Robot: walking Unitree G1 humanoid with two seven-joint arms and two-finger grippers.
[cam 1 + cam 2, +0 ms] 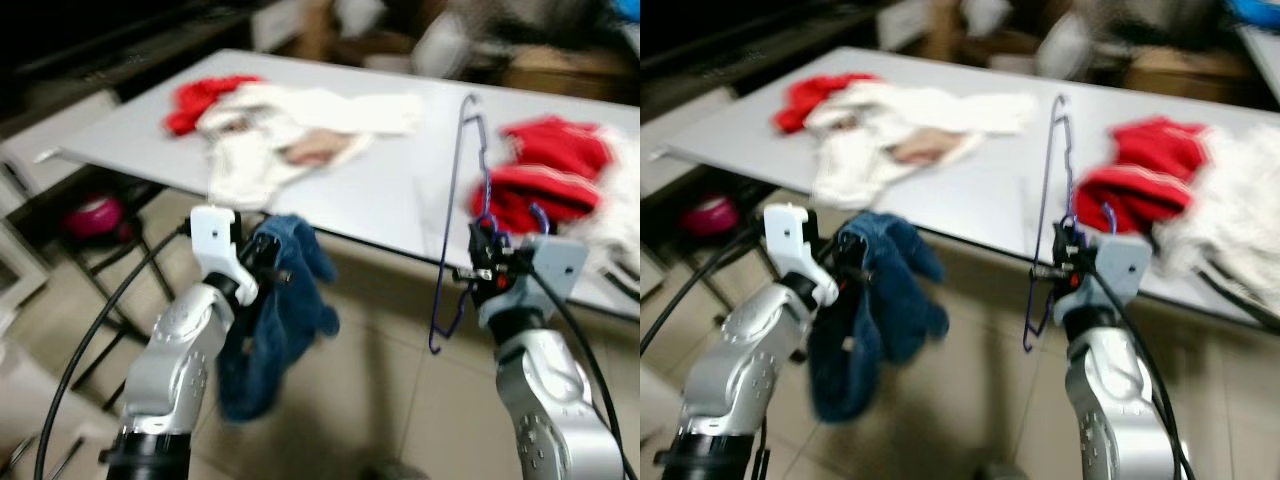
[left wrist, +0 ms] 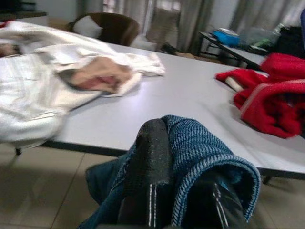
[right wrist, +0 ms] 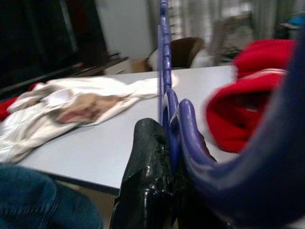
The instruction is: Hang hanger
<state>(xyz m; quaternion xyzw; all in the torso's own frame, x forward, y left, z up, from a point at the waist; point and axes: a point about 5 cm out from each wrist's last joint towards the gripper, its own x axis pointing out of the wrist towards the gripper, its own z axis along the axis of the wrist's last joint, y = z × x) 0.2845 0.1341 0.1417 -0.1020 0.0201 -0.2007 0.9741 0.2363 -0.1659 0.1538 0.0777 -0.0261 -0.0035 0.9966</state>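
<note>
Right gripper [image 1: 487, 262] clamped on the blue wire hanger [image 1: 462, 215], held upright just off the near edge of the grey table [image 1: 380, 190], hanger top rising over the tabletop. Left gripper [image 1: 268, 262] pinched shut on a dark blue garment [image 1: 275, 320] hanging below the table's near edge. On the table: white clothes [image 1: 290, 135] toward the left end, red clothes [image 1: 550, 165] by the right. Head views blurred.

No legible text.
No readable label, brand, number or sign appears anywhere; the head views are blurred.
</note>
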